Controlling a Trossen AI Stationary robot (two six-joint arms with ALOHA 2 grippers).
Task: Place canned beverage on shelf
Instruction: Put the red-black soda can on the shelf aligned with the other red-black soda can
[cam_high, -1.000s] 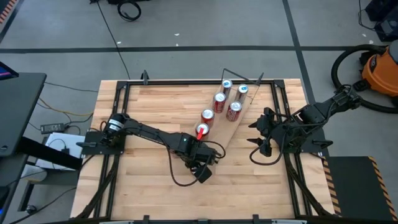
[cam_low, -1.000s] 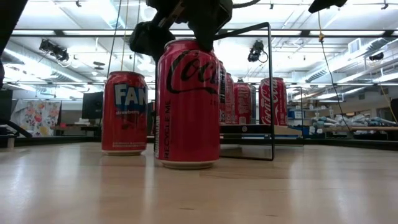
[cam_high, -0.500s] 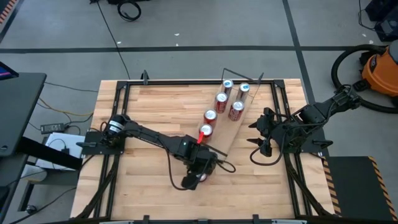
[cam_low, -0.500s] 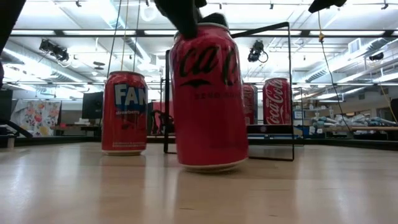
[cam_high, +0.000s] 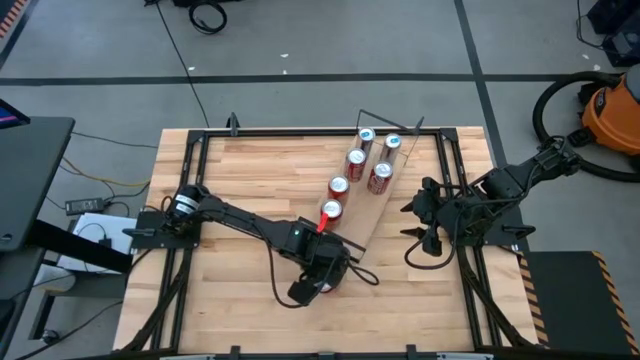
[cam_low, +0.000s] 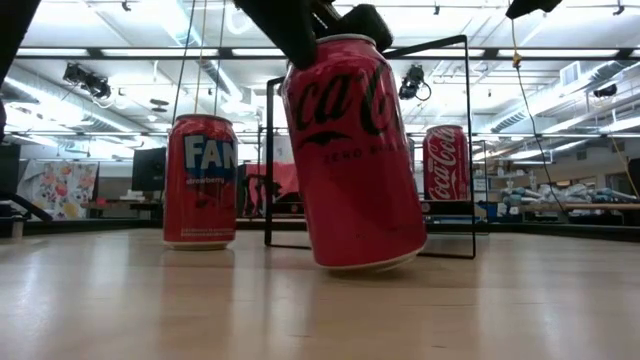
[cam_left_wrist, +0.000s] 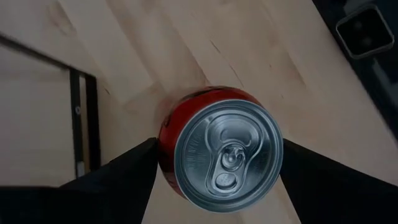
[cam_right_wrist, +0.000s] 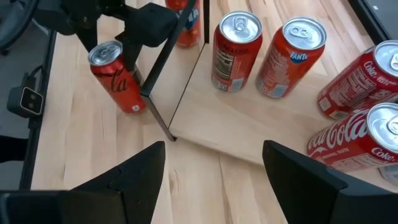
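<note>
My left gripper (cam_high: 320, 280) stands over a red Coca-Cola Zero can (cam_low: 350, 150), shut on it near the table's front middle. The can leans beside the near wire frame (cam_right_wrist: 155, 102) of the shelf (cam_right_wrist: 205, 124), a light board lying slantwise with several cans standing on it. A Fanta can (cam_low: 200, 180) stands on the tabletop left of the frame. My right gripper (cam_right_wrist: 213, 147) hovers open to the right of the shelf, holding nothing. My left gripper pinches the can's wall just under its top rim (cam_left_wrist: 165, 134), one finger (cam_left_wrist: 124, 171) on each side. The fingers come from above, pointing steeply down. The can is tilted; whether its lower rim (cam_low: 365, 266) rests on the table or hangs just above it, I cannot tell.
A black metal frame (cam_high: 190, 200) runs round the tabletop's edges. Bare wood (cam_high: 230, 290) lies left of and in front of the held can. The low view's camera box (cam_left_wrist: 364, 28) sits at the near edge, close to the can.
My left gripper has rolled about its own line and shifted a little toward the near edge with the can. The can has turned about its axis, so its logo faces the front, and has gone from upright to tilted. In the low view the shelf's wire frame stands farther right.
</note>
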